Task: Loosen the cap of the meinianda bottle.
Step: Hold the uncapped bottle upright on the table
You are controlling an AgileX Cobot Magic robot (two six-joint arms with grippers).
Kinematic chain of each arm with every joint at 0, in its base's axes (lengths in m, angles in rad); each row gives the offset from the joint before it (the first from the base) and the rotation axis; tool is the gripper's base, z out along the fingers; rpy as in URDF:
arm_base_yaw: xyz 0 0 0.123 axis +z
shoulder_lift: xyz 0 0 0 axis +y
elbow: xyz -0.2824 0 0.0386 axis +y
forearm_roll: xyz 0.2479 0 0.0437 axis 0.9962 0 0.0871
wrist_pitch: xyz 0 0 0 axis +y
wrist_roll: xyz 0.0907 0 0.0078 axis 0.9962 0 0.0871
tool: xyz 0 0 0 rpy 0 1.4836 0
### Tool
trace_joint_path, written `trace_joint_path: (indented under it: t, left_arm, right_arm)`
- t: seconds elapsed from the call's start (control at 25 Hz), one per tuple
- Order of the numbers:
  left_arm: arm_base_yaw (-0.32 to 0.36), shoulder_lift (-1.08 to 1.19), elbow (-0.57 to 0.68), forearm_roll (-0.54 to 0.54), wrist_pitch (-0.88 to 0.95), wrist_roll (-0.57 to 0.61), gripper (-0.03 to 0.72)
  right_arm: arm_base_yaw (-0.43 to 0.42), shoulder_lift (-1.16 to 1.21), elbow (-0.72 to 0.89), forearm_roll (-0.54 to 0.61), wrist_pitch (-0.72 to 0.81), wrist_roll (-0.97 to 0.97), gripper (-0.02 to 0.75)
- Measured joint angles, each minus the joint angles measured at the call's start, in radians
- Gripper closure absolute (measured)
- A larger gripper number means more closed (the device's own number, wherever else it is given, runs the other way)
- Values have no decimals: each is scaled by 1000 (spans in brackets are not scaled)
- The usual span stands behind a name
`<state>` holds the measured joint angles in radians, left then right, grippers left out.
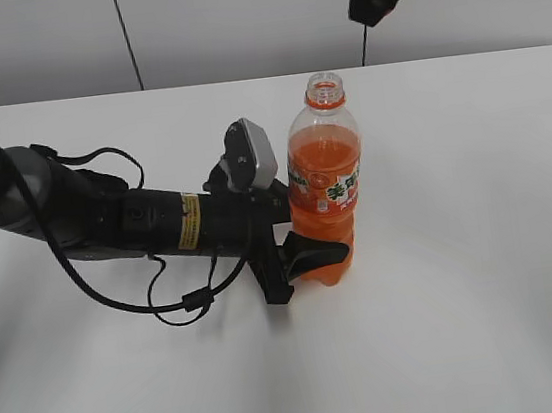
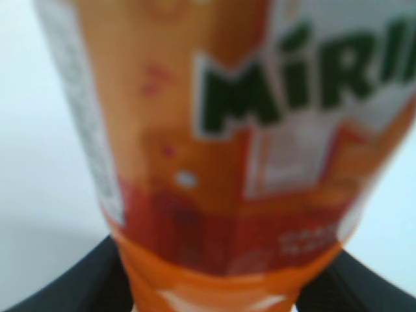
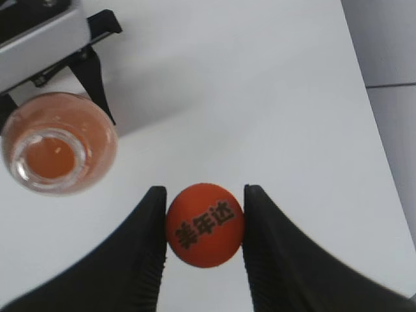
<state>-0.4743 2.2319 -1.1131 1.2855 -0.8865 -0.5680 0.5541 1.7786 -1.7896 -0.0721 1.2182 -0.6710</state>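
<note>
Gripping the cap between its two dark fingers, the right gripper is standing partly open, its pads pressing the orange disc from either side; the cap's top, printed with dark characters, is facing the wrist camera. In the outside view this gripper is hanging high above the table, at the top edge of the picture, with a speck of orange showing at its tip. Below and to one side of it, the bottle is standing upright on the white table with its clear neck open and uncapped, the orange ring sitting just under the threads; seen from above, the mouth is showing as a clear circle over orange drink. Reaching in low from the left, the left gripper is clamping the bottle's lower body, one black finger curving around the front of the ribbed waist. Its wrist camera is sitting so close that the green-lettered label is filling the frame, blurred, with black finger edges at the bottom corners.
</note>
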Motion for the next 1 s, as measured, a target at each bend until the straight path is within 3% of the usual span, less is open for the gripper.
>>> trace_joint_path:
  t: [0.36,0.56,0.68,1.0]
  left_arm:
    - [0,0,0,0,-1,0,280]
    - [0,0,0,0,-1,0,280]
    - [0,0,0,0,-1,0,280]
    - [0,0,0,-1,-1,0,280]
  right_arm:
    - [-312,-13,20,136,-1,48,469]
    - [-475,-14,161,167,-39,152,469]
    - [-526,-14,281,165,-167,261,469]
    - [-532,14,625,173,-641,373,469]
